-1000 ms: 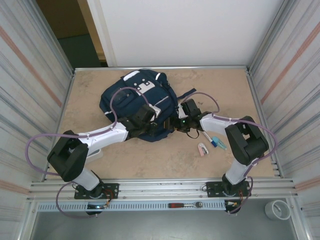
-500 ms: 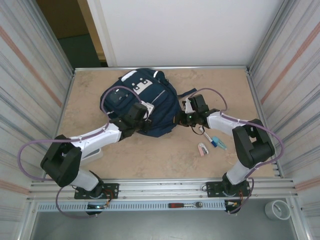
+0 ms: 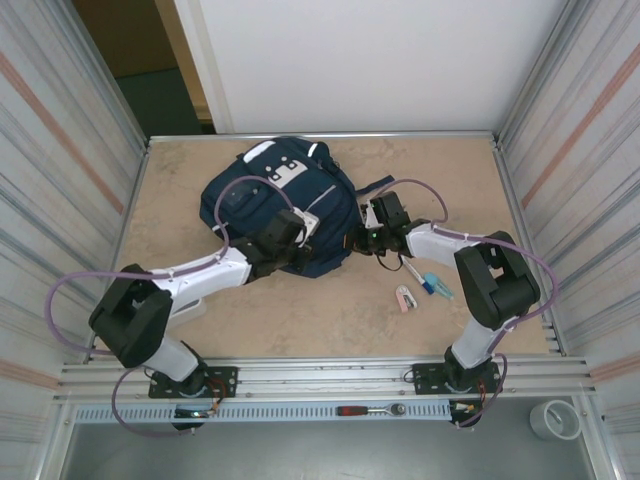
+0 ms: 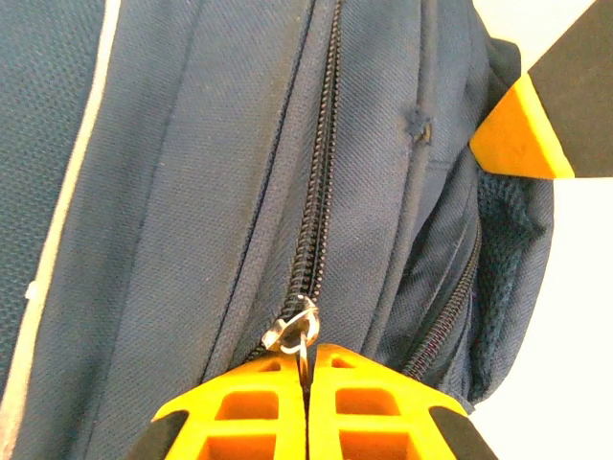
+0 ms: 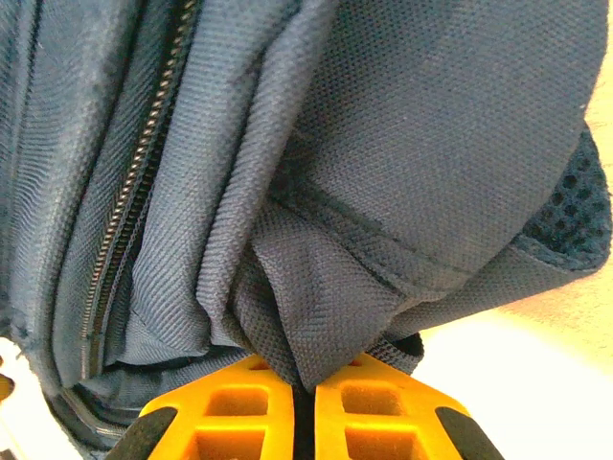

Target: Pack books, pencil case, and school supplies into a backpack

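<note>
The navy backpack [image 3: 262,192] lies at the back middle of the table. My left gripper [image 3: 298,228] rests on its near side, shut on the metal zipper pull [image 4: 292,329] of a closed zipper; the left gripper [image 4: 306,372] has the pull's tab pinched between its orange fingers. My right gripper [image 3: 364,236] is at the bag's right edge, and this right gripper [image 5: 304,385] is shut on a fold of the backpack fabric [image 5: 330,307]. School supplies lie on the table to the right: a white pen [image 3: 411,270], a light-blue piece [image 3: 436,286], a pink-and-white item [image 3: 404,298]. The books and the pencil case are out of view.
Metal walls close in the table on the left, right and back. A white object [image 3: 194,307] lies under my left arm. A ratchet tool [image 3: 368,410] and a tape roll [image 3: 555,418] sit beyond the front rail. Bare tabletop stretches along the near middle.
My right gripper closed on the backpack fabric and shifted slightly left. My left gripper, still holding the zipper pull, swung left and then back right, and the bag shifted with it.
</note>
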